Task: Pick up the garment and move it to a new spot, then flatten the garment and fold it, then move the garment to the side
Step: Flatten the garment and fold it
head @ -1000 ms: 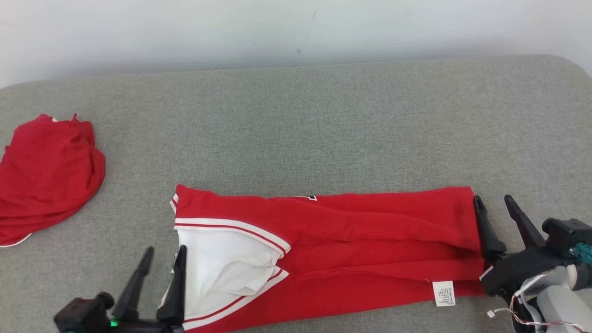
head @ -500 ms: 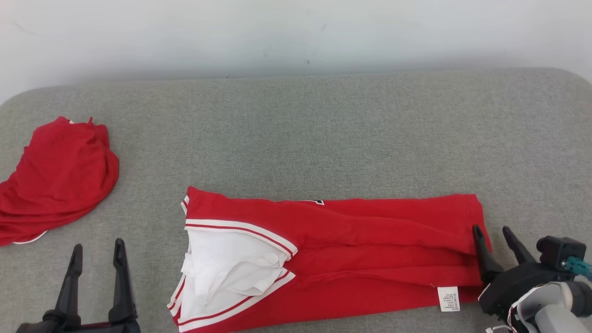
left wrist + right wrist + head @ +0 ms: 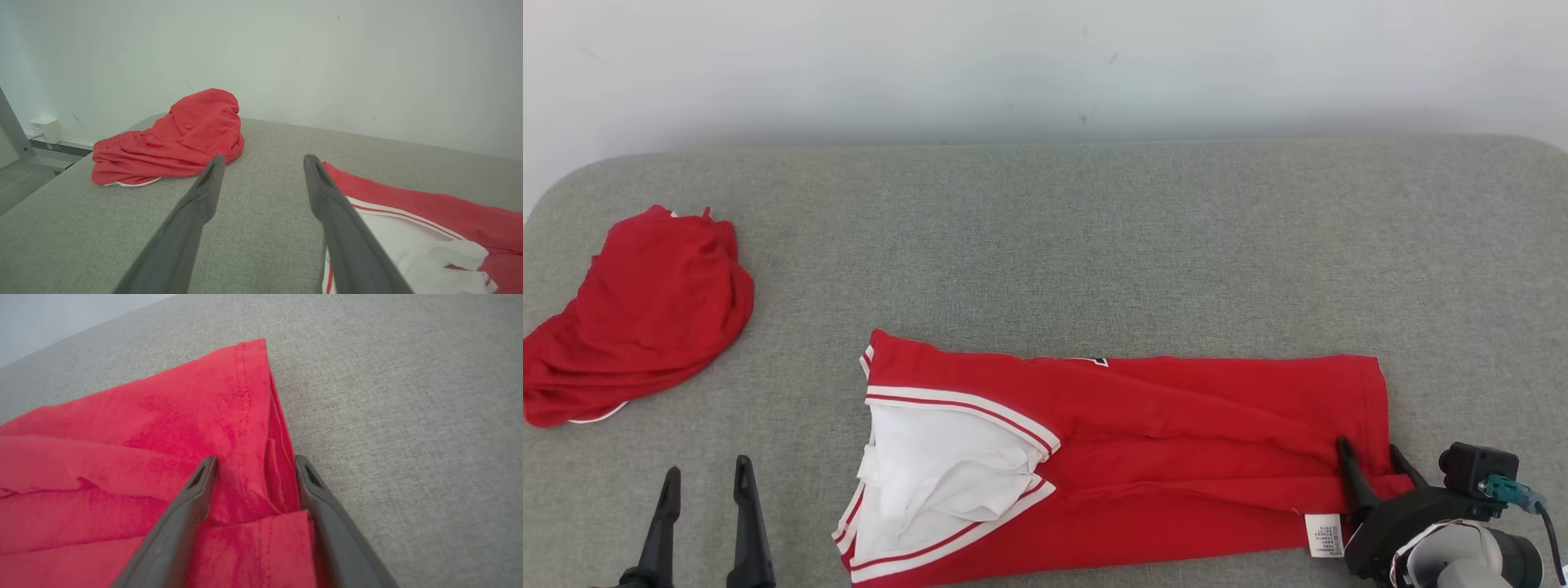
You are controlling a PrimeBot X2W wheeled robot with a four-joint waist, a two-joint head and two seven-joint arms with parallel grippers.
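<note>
**Head view: garment folded long, neither hand closed on it**

Head view: the garment (image 3: 1176, 433) is seen as a long red band across the lower middle of the frame, lying flat on the grey upholstered surface (image 3: 1094, 245). Its white lining (image 3: 931, 474) is turned out at the left end, and a white label (image 3: 1323, 535) sits near the lower right corner.

Trouble is judged most likely at the right end. The right hand (image 3: 1368, 447), at the lower right of the frame, is held with its fingers apart and the cloth's edge between them; nothing is clamped. In the right wrist view, stacked layers are seen at the hem (image 3: 245, 396), which runs in between the fingers of the right hand (image 3: 256, 458). If the fingers are closed at this depth, only the upper layers may be caught, and the fold could be pulled open on lifting. A fingertip could also be dragged into the upholstery.

A second risk is posed by the left hand (image 3: 707, 467), at the lower left of the frame. Its fingers are apart with nothing between them, and bare surface lies between it and the garment's left end. If the garment is drawn from the right end alone, bunching is likely. A second red garment (image 3: 645, 318), crumpled at the left of the frame, is well apart but could be disturbed if that side is chosen.
</note>
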